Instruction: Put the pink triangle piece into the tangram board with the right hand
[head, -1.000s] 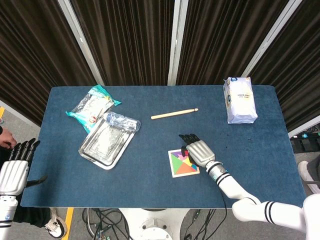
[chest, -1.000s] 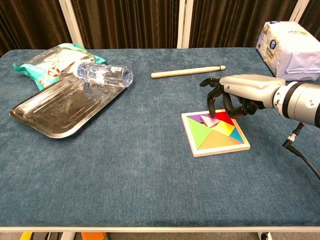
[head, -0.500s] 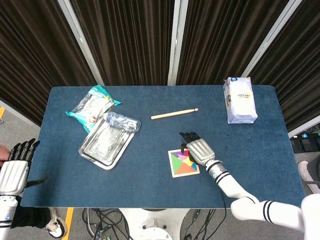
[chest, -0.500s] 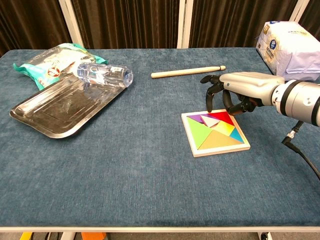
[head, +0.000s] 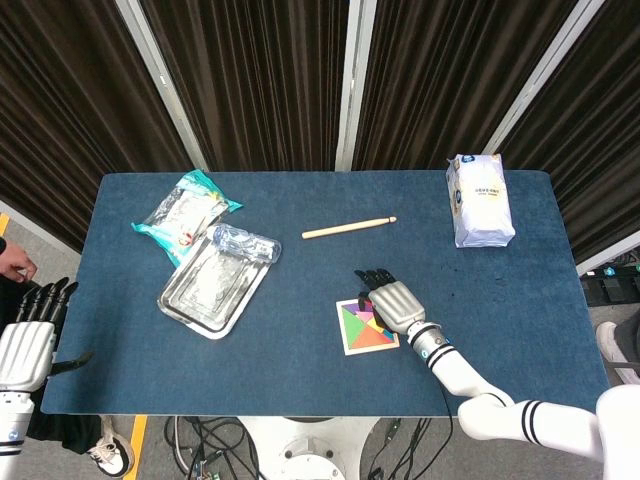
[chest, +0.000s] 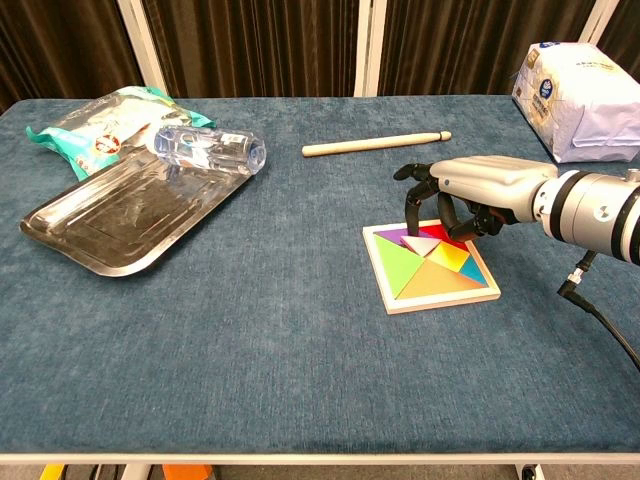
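Note:
The tangram board (chest: 441, 302) lies right of the table's middle, filled with coloured pieces. The pink triangle (chest: 421, 245) sits in the board's far part, between the purple and red pieces. My right hand (chest: 470, 192) hovers over the board's far edge, palm down, fingers (chest: 410, 212) pointing down and touching the pink triangle's far corner; nothing is pinched. In the head view the right hand (head: 392, 300) covers the board's (head: 343, 335) far right corner. My left hand (head: 27, 343) hangs off the table's near left corner, fingers spread and empty.
A wooden stick (chest: 376, 145) lies beyond the board. At the left stands a metal tray (chest: 120, 215) with a clear plastic bottle (chest: 210, 149) on its far end, beside a snack bag (chest: 95, 125). A white paper bag (chest: 578, 90) stands far right.
My right hand has slid a little left along the board's far edge. The pink triangle now lies lower and flatter among the other pieces. The left hand has barely moved.

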